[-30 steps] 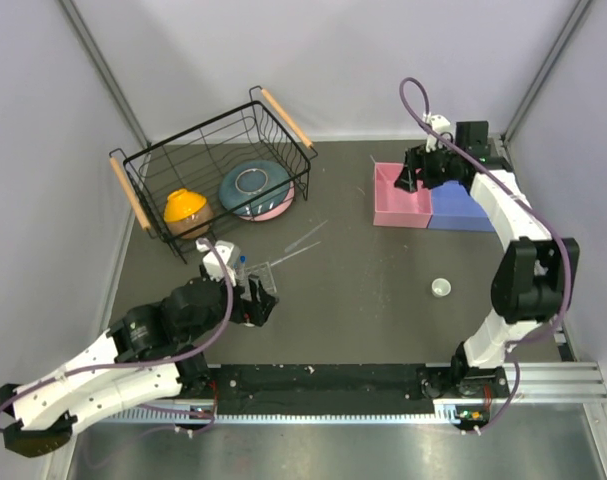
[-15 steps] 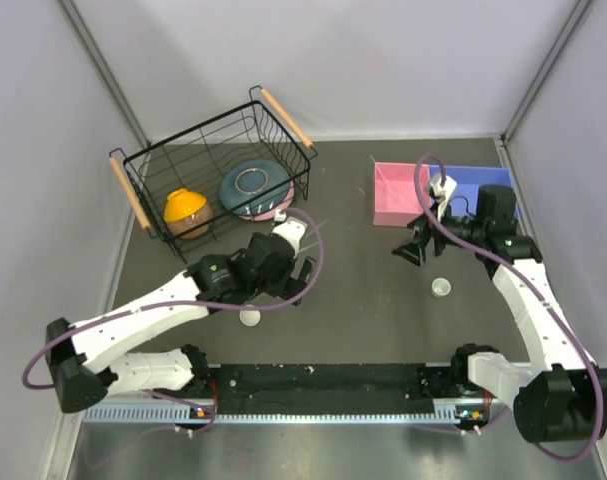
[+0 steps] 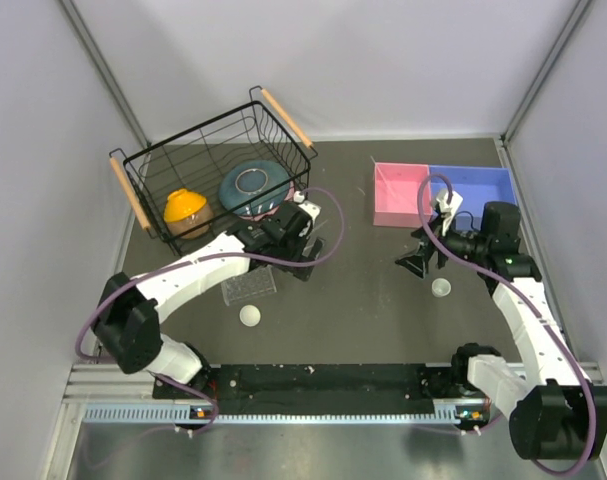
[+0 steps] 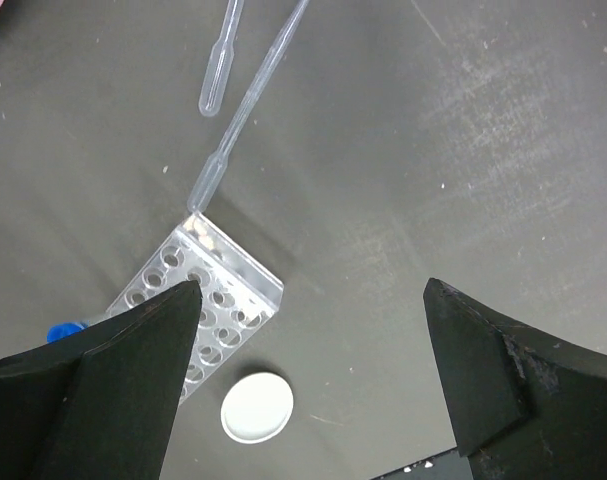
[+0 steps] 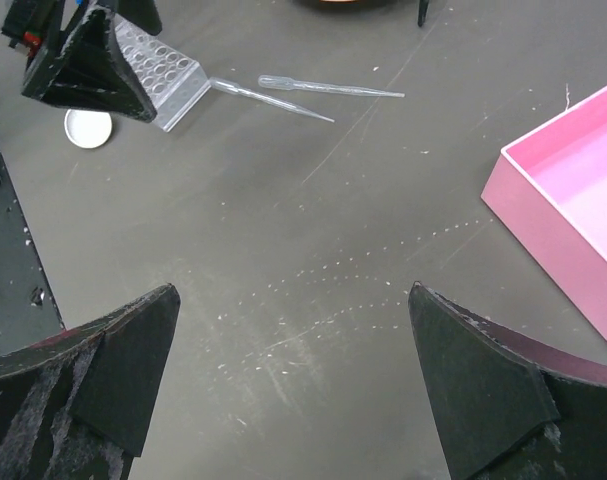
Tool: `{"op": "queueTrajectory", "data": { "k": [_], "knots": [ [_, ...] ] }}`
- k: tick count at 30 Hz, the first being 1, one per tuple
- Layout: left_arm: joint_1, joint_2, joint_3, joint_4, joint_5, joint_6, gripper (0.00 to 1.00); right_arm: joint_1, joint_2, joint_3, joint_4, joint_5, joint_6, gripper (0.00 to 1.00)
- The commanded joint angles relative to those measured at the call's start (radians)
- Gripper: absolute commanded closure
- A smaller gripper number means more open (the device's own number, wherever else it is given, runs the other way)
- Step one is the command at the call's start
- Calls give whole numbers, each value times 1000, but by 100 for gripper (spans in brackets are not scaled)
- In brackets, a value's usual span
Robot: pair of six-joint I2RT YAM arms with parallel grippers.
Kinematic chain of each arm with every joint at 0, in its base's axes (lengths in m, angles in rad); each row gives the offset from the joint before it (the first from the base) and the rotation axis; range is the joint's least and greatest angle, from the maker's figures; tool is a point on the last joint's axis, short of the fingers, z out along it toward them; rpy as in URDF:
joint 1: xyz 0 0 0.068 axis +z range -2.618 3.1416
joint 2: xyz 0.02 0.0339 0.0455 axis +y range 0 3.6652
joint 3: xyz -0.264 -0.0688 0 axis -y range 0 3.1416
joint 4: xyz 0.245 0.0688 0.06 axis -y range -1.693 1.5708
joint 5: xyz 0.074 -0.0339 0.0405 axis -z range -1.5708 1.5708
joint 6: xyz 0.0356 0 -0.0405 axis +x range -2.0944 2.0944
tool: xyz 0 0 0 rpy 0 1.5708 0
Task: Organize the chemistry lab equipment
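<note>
My left gripper [image 3: 295,248] hangs open over the table's middle, with nothing between its fingers [image 4: 133,350]. In the left wrist view two thin clear rods [image 4: 245,105] lie ahead of it. The clear tube rack [image 4: 211,292] lies by its left finger, with a blue cap [image 4: 63,330] showing beside it. A white lid [image 4: 256,407] sits just near of the rack [image 3: 249,288]. My right gripper [image 3: 415,262] is open and empty above bare table, just left of the white cup [image 3: 441,288]. Its wrist view shows the rods [image 5: 283,100], the rack [image 5: 161,72] and the lid far off.
A black wire basket [image 3: 143,195] at the back left holds an orange bowl [image 3: 186,208] and a teal-pink bowl [image 3: 253,188]. A pink bin [image 3: 400,195] and a blue bin [image 3: 473,185] stand side by side at the back right.
My left arm shifted a little back and to the right, over the rods at the table's middle. My right arm drew back from the pink bin toward the cup, and its jaws opened wider.
</note>
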Motion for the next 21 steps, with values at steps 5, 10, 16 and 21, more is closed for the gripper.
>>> {"op": "queueTrajectory", "data": {
  "k": [5,10,16,21],
  "knots": [
    [34,86,111,48,61,73,1,-10,-50,17,48,-9,-28,1],
    [43,152,162,2,70,88,1,-10,-50,17,48,-7,-31,1],
    [46,192,183,-5,55,110,1,-10,-45,16,48,-7,-34,1],
    [54,218,194,-10,59,125,1,-10,-42,14,47,-6,-37,1]
  ]
}}
